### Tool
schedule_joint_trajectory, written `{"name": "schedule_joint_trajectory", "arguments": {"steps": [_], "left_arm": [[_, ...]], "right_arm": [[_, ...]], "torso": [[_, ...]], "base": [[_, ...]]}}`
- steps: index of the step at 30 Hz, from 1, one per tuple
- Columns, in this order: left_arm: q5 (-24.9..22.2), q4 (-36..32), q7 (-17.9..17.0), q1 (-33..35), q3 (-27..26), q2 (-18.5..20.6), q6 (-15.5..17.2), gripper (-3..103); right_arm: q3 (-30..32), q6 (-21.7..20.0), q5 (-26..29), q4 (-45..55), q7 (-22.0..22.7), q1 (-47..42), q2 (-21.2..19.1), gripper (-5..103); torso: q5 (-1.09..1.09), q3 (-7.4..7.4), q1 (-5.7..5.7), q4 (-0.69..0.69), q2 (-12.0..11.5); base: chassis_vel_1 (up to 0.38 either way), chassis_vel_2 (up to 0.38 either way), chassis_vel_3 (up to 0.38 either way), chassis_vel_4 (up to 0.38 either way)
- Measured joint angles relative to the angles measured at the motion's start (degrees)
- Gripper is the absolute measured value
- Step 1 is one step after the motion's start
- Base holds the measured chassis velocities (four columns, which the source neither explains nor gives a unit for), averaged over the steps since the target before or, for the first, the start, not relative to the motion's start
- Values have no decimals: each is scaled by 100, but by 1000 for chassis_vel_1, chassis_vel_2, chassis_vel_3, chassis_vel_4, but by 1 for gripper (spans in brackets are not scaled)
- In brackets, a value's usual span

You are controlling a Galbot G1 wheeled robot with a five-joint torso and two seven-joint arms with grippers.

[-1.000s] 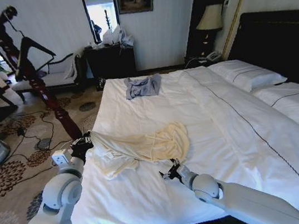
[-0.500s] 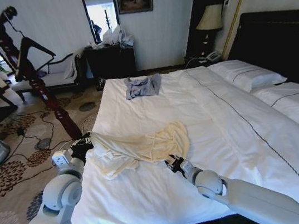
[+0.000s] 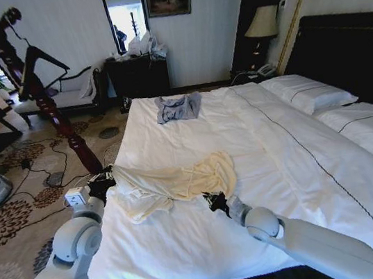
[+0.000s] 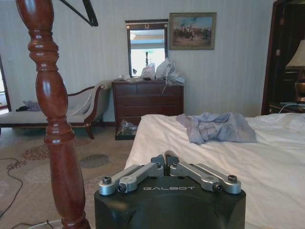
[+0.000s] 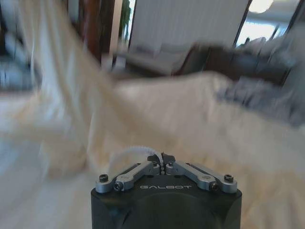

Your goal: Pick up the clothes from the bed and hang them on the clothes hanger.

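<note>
Cream shirt [image 3: 179,183] sprawled in a crumpled heap on the bed [image 3: 210,248] near its left edge. Right pincer [image 3: 217,201] pressed to the hem, fingers drawn together, probably pinching a fold for lifting. Left pincer [image 4: 165,163] closed on the shirt's corner beside the wooden pole [image 4: 55,119], likely waiting below the black hanger [image 3: 38,60].

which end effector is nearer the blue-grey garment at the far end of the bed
Left. The left end effector sits at the bed's left edge, up toward the blue-grey garment; the right end effector is farther down.
</note>
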Motion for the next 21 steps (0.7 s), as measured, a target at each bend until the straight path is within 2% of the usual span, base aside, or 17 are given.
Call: {"name": "schedule_joint_trajectory", "arguments": {"steps": [1,2,4,7,8,9,11,12,14,15,18,21], "left_arm": [[-136,3,-3,-52,-33,109,-43,1],[-136,3,-3,-52,-33,109,-43,1],[-333,29,1,-156,-110,349,-188,1],[-686,128,49,-461,-328,907,-460,1],[-686,128,49,-461,-328,907,-460,1],[-847,189,79,-612,-407,1109,-529,1],[-1272,450,180,-1169,-483,1583,-750,1],[-1272,450,180,-1169,-483,1583,-750,1],[-1568,677,215,-1686,-404,1854,-831,1],[-1866,938,286,-2350,-254,2092,-926,1],[-2096,1191,365,-2997,-87,2269,-1001,1],[-2643,1360,478,-3756,63,2622,-1024,1]], "right_arm": [[446,224,394,121,-113,1,-40,1],[446,224,394,121,-113,1,-40,1],[1077,464,1071,218,-255,96,-128,1],[1972,716,1901,191,-455,473,-365,1],[1972,716,1901,191,-455,473,-365,1],[2212,743,2125,148,-476,648,-456,1],[2686,750,2758,31,-430,1223,-609,1],[2686,750,2758,31,-430,1223,-609,1],[2868,744,3119,-53,-358,1577,-639,1],[3007,727,3404,-110,-294,1900,-658,1],[3160,704,3697,-122,-234,2199,-710,1],[3568,670,4112,40,-149,2421,-960,1]], "torso": [[1,0,0,1,0],[1,0,0,1,0],[-2,0,0,0,0],[-1,0,0,1,0],[-1,0,0,1,0],[-1,0,1,1,0],[-2,0,0,1,0],[-2,0,0,1,0],[-2,0,0,0,0],[0,0,1,2,0],[0,0,2,0,0],[2,0,2,0,-1]], "base": [[0,0,0,0],[0,0,0,0],[0,0,0,0],[0,0,0,0],[0,0,0,0],[0,0,0,0],[0,0,0,0],[0,0,0,0],[0,0,0,0],[0,0,0,0],[0,0,0,0],[0,0,0,0]]}}
